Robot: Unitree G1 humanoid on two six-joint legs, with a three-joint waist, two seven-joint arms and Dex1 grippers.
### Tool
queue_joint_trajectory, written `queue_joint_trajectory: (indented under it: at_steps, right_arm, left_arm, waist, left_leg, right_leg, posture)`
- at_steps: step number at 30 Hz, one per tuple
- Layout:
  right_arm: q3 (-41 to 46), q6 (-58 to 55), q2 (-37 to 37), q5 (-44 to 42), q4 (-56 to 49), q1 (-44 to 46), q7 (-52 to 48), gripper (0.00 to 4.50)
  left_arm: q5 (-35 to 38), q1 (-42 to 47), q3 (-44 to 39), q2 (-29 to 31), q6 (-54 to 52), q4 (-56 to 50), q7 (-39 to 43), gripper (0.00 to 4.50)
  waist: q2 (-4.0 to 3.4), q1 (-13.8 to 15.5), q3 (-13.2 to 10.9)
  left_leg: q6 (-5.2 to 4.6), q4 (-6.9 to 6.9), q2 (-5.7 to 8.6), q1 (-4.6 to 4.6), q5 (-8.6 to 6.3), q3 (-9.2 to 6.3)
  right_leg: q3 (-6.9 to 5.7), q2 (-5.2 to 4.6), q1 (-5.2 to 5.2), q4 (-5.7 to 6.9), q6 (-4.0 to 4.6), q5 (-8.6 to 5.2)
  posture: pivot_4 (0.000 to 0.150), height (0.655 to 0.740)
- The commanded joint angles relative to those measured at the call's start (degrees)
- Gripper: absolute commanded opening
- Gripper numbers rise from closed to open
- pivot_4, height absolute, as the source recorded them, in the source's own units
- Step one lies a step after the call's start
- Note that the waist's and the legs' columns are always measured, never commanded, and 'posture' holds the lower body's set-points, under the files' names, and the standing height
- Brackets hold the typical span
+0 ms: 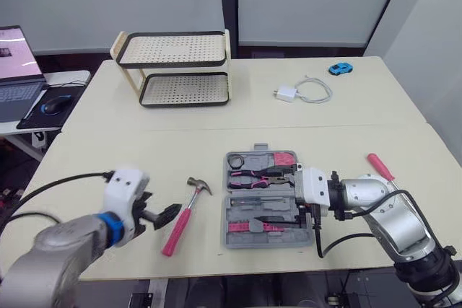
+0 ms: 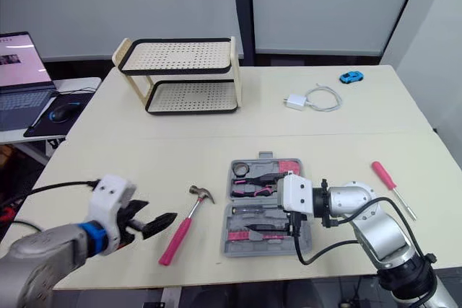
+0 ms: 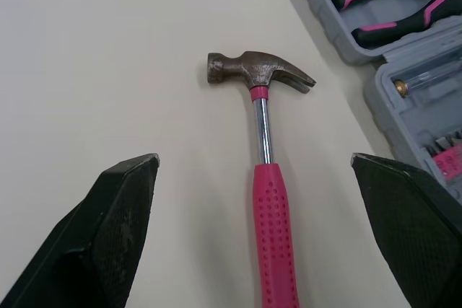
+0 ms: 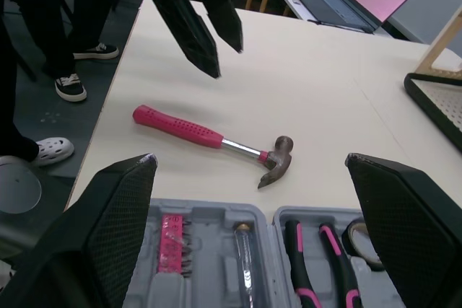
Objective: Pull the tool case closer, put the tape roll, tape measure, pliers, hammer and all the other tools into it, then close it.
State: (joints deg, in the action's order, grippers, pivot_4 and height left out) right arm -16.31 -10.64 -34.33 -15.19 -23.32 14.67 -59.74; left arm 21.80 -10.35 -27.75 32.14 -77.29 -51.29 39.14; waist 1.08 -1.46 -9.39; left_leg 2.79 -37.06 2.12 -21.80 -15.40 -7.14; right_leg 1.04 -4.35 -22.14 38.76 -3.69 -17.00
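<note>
Left hand [image 1: 163, 216] released, fingers spread, just beside the pink-handled hammer [image 1: 185, 217] lying on the desk [image 1: 130, 149]; right hand [image 4: 253, 158] likewise released, over the open tool case [image 1: 227, 210]

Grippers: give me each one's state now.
Left gripper: open, holding nothing, aimed at the hammer.
Right gripper: open, holding nothing, by the tool case.

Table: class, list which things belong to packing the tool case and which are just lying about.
For the job: tool case, hammer, pliers, screwdriver.
Lying about: shelf rack, charger, toy car, laptop.
</note>
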Motion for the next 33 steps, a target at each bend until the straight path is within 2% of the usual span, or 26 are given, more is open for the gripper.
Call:
queue_joint_trajectory:
  at_steps: [1,4,9,14,22,27,33]
  right_arm:
    - [-0.13,1.81,0.81,-0.80,-0.52,0.57,-0.66,4.50]
    - [-0.12,2.17,0.92,-0.74,-0.34,0.60,-0.92,4.50]
    - [0.23,2.11,0.71,-1.01,-0.31,0.47,-1.17,4.50]
    - [0.85,1.57,0.11,-1.08,-0.98,0.24,-1.21,4.50]
    - [1.61,0.28,-1.33,-1.33,-2.84,-0.33,-0.63,4.50]
    - [2.30,-0.60,-2.01,-1.58,-4.10,-1.04,-0.48,4.50]
    - [2.70,-1.58,-2.30,-1.63,-5.21,-1.35,-0.58,4.50]
  left_arm:
    - [4.72,-8.38,-8.35,-2.86,7.07,-4.18,4.96,4.45]
    - [5.38,-13.65,-10.71,-4.71,12.64,-4.55,4.69,4.45]
    - [5.98,-13.02,-7.33,-5.51,16.07,-2.74,0.94,4.45]
    - [4.02,-8.67,1.00,-5.68,17.68,0.79,-4.88,4.45]
    - [-6.37,2.23,19.89,-9.33,23.95,14.37,-18.27,4.45]
    - [-9.76,4.29,25.59,-10.65,27.86,22.07,-20.87,4.45]
    - [-11.17,5.22,28.35,-11.62,32.81,27.82,-21.13,4.45]
  waist:
    - [0.00,0.15,0.01]
    - [0.05,0.36,0.03]
    - [0.05,0.73,0.04]
    - [0.05,0.78,0.04]
    - [0.06,1.11,0.05]
    - [0.06,0.95,0.05]
    - [0.06,1.08,0.05]
  left_leg:
    - [-0.01,0.00,0.02,0.01,-0.01,0.01]
    - [-0.02,0.00,0.08,0.02,-0.01,-0.03]
    - [-0.03,0.00,0.12,0.03,-0.02,-0.06]
    - [-0.03,0.00,0.14,0.05,-0.02,-0.05]
    - [-0.02,-0.01,0.22,0.05,-0.02,-0.06]
    - [-0.02,0.02,0.22,0.04,-0.02,-0.04]
    - [-0.01,0.01,0.21,0.03,-0.02,-0.06]
  right_leg:
    - [0.01,-0.03,0.03,-0.02,0.00,0.00]
    - [-0.05,-0.11,0.10,-0.06,0.02,-0.01]
    - [-0.09,-0.13,0.15,-0.07,0.02,-0.01]
    - [-0.08,-0.11,0.15,-0.07,0.02,0.00]
    - [-0.09,-0.05,0.15,-0.06,0.02,0.00]
    - [-0.06,0.00,0.07,-0.06,0.02,0.01]
    - [-0.08,0.02,0.08,-0.05,0.02,0.00]
  posture:
    - [0.150,0.7400]
    - [0.150,0.7400]
    - [0.150,0.7400]
    - [0.150,0.7400]
    - [0.150,0.7400]
    - [0.150,0.7400]
    - [0.150,0.7400]
